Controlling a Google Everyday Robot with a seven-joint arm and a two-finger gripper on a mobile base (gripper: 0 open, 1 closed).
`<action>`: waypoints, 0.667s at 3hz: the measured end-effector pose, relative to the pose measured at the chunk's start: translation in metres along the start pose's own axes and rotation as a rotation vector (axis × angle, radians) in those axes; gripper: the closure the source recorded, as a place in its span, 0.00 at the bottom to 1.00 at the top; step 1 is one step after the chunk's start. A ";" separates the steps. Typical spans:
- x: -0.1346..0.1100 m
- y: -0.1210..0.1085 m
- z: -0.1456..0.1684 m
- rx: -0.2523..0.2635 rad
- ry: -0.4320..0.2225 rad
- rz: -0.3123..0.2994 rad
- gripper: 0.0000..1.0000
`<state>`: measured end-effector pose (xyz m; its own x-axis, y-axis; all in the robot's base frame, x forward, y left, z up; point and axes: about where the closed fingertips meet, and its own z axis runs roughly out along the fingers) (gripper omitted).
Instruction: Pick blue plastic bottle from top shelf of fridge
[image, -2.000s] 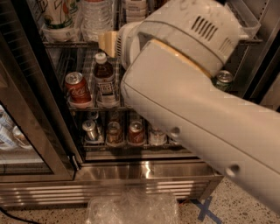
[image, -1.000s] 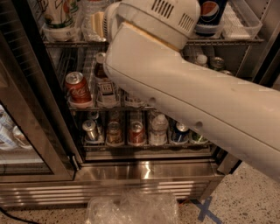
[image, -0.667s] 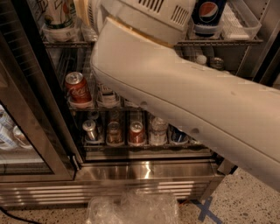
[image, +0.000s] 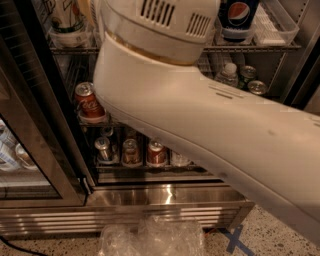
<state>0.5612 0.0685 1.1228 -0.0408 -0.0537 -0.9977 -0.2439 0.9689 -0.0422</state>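
Arm casing (image: 200, 115), cream-white, fills most of the view, running from the lower right up to a vented housing (image: 160, 20) at the top shelf of the fridge (image: 165, 195). The gripper lies beyond that housing, out of sight, so whether it is open or closed cannot be told. The blue plastic bottle is also hidden, as the arm covers the middle of the shelves. Right of the housing, a dark blue Pepsi container (image: 239, 17) stands on the top shelf beside a clear tray (image: 277, 22). A white labelled cup (image: 65, 20) sits at the top left. Below, a red can (image: 89, 102) stands on the middle shelf at the left, and a water bottle (image: 227, 75) shows at the right. A row of cans (image: 131, 152) lines the bottom shelf. Crumpled clear plastic (image: 155, 240) lies on the floor in front.
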 end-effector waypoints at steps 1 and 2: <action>0.009 -0.007 -0.009 0.026 0.005 -0.005 0.16; 0.024 -0.020 -0.013 0.062 0.022 0.000 0.18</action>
<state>0.5523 0.0451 1.1007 -0.0626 -0.0584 -0.9963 -0.1834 0.9820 -0.0460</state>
